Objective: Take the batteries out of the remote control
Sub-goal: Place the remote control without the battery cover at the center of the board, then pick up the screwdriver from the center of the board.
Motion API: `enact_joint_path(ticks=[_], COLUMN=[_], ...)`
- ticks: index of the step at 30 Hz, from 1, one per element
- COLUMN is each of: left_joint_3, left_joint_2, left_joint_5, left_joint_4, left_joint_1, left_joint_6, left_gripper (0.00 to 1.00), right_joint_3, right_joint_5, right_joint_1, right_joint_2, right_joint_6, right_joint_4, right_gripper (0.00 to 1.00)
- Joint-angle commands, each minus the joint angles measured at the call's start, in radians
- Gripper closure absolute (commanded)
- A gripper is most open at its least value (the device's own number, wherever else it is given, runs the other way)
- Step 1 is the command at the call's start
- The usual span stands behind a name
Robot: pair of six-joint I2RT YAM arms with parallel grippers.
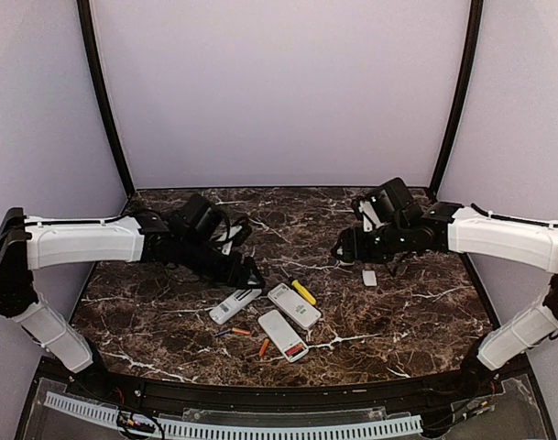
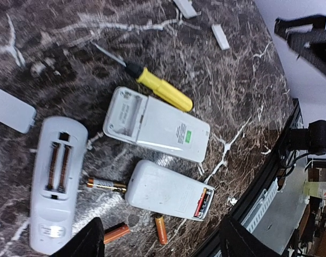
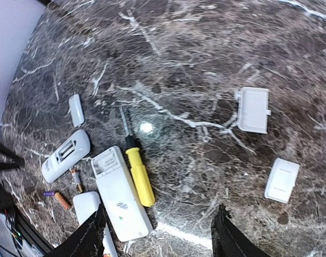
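Note:
Three white remote controls lie face down mid-table. The nearest remote (image 2: 163, 188) (image 1: 283, 335) holds an orange-red battery (image 2: 201, 202) in its open bay. The bay of the middle remote (image 2: 157, 126) (image 3: 120, 198) shows no cells; the left remote's holds two. Loose batteries lie beside them: one striped (image 2: 106, 185), two orange (image 2: 115, 233) (image 2: 160, 228). My left gripper (image 2: 160, 246) (image 1: 249, 273) hovers open near the left remote, holding nothing. My right gripper (image 3: 160, 241) (image 1: 347, 247) hangs open over bare marble right of the remotes.
A yellow-handled screwdriver (image 2: 158, 89) (image 3: 139, 175) lies against the middle remote. White battery covers lie about: two to the right (image 3: 253, 108) (image 3: 282, 179) and one by the left remote (image 2: 13, 110). The table's near edge (image 2: 264, 176) runs close by.

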Motion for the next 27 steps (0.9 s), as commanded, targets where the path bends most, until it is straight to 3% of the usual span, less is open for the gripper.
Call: enact_joint_path(ticks=[1,6,12,18,27], left_joint_3=[0.059,0.09,0.116,0.077,0.072], left_joint_2=[-0.104,-0.179,-0.183,-0.21,-0.206], left_joint_5=[-0.016,-0.016,-0.058,-0.136,-0.126], left_joint_4=[-0.146,-0.184,-0.195,-0.173,-0.166], left_joint_1=[0.131,0.334,0.488,0.548,0.548], left_joint_6=[0.097,0.209,0.298,0.333,0.33], left_gripper=[0.26,0.2,0.19,0.19,0.19], right_joint_3=[0.079,0.131,0.18,0.222,0.281], right_joint_5=[0.015,0.018,0.0,0.015,0.052], right_joint_1=[0.087,0.155,0.182,0.197,0.203], right_joint_2=[0.089,0.194,0.295,0.377,0.461], right_joint_6=[-0.068,-0.081,-0.09,-0.094,-0.105], right_joint_4=[-0.03,-0.049,-0.052,-0.088,-0.123], right_gripper=[0.39,0.46,0.5,0.53,0.58])
